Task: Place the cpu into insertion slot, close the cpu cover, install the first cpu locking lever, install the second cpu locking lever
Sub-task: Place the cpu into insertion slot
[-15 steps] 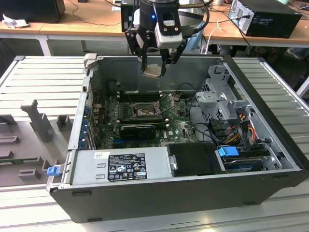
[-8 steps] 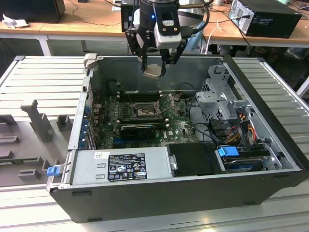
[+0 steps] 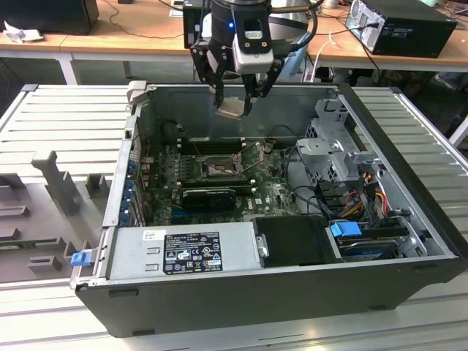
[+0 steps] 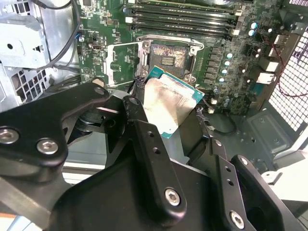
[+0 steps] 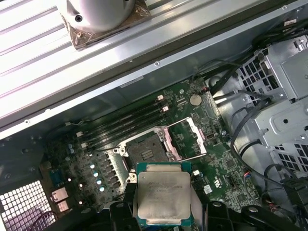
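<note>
While the gripper hangs over the open computer case, its jaws clamp the cpu, well above the motherboard.

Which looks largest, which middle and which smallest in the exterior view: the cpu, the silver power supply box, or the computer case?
1. computer case
2. silver power supply box
3. cpu, gripped by the gripper, plainly the smallest

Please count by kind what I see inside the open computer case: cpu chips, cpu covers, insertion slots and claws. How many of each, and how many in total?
cpu: 1, gripped by the claw above the board
cpu cover: 1, swung open
insertion slot: 1, empty
claw: 1
Total: 4
</note>
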You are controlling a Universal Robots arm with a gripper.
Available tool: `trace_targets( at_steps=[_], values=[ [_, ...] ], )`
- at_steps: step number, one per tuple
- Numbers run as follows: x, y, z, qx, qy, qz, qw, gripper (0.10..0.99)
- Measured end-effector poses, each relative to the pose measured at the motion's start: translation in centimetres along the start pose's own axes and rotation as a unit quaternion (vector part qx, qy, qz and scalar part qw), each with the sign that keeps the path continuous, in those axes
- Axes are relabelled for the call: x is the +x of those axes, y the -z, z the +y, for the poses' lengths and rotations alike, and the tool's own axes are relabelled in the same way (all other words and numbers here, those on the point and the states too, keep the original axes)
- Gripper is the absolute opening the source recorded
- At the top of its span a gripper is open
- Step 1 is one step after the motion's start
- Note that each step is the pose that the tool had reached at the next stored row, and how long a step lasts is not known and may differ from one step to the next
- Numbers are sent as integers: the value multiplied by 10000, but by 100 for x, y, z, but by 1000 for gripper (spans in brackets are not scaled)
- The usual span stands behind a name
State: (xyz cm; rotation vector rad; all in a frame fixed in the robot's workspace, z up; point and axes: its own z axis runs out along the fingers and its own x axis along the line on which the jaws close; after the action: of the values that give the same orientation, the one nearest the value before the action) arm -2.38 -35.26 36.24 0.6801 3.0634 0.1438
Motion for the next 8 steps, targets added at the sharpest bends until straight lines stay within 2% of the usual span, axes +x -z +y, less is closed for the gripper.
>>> trace_targets(
  at_steps=[8],
  values=[
    [0,0,0,-2,-122,-11,9999,529]
  ],
)
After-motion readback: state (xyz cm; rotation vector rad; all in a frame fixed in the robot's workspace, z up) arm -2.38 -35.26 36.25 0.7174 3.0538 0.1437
